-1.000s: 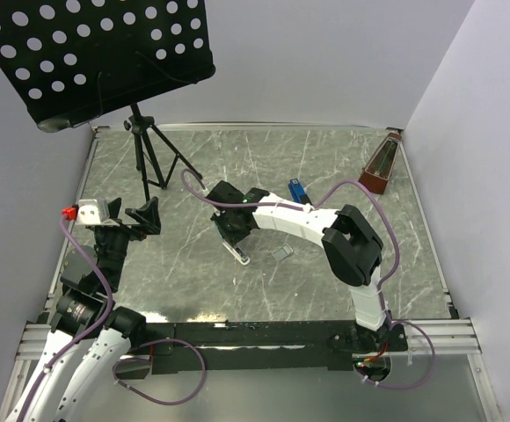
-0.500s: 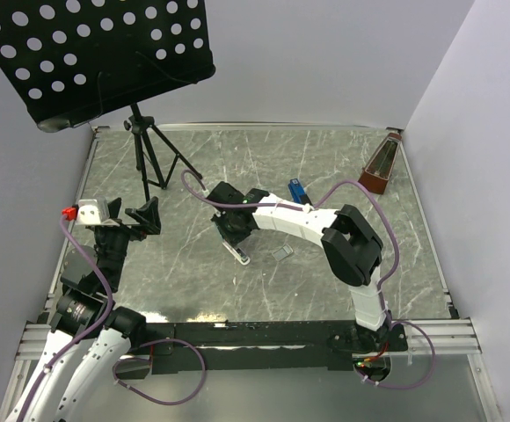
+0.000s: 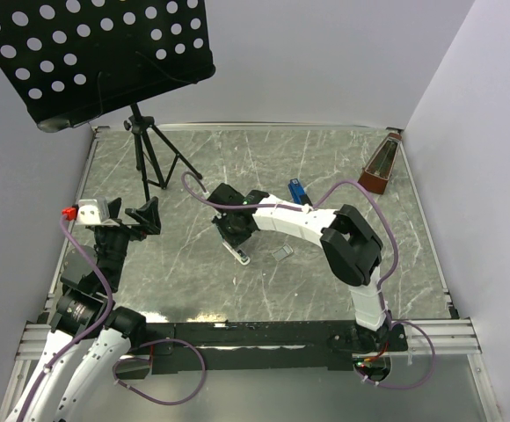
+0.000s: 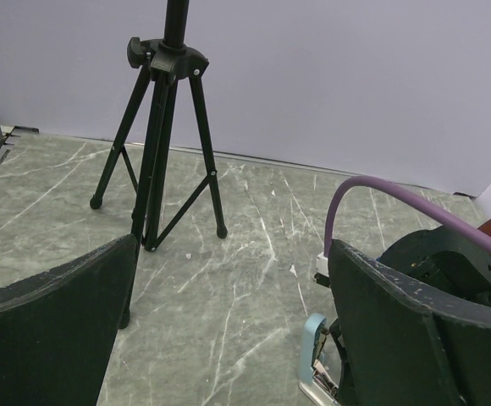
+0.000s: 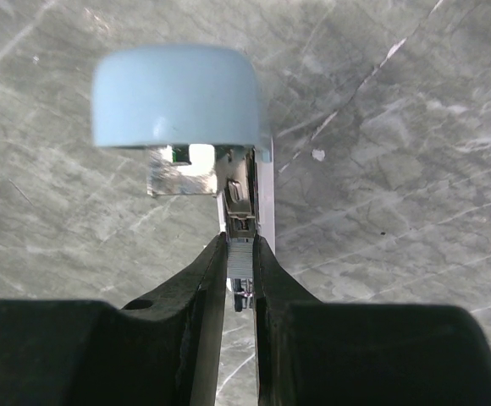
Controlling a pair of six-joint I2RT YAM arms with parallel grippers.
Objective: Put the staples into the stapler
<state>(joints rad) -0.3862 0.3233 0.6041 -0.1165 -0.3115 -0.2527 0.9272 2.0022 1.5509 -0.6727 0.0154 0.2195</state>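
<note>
The stapler lies open on the table, with a pale blue lid swung up and a silvery magazine channel exposed. It also shows in the top view and the left wrist view. My right gripper is directly above the channel, shut on a small silvery strip of staples that is lined up lengthwise with it. In the top view the right gripper covers the strip. My left gripper is open and empty at the left of the table, away from the stapler.
A small grey piece lies just right of the stapler. A small dark blue object sits behind the right arm. A music stand's tripod stands at the back left and a brown metronome at the back right.
My right gripper has shifted slightly toward the stapler's channel with the strip still in it. The left arm has not moved.
</note>
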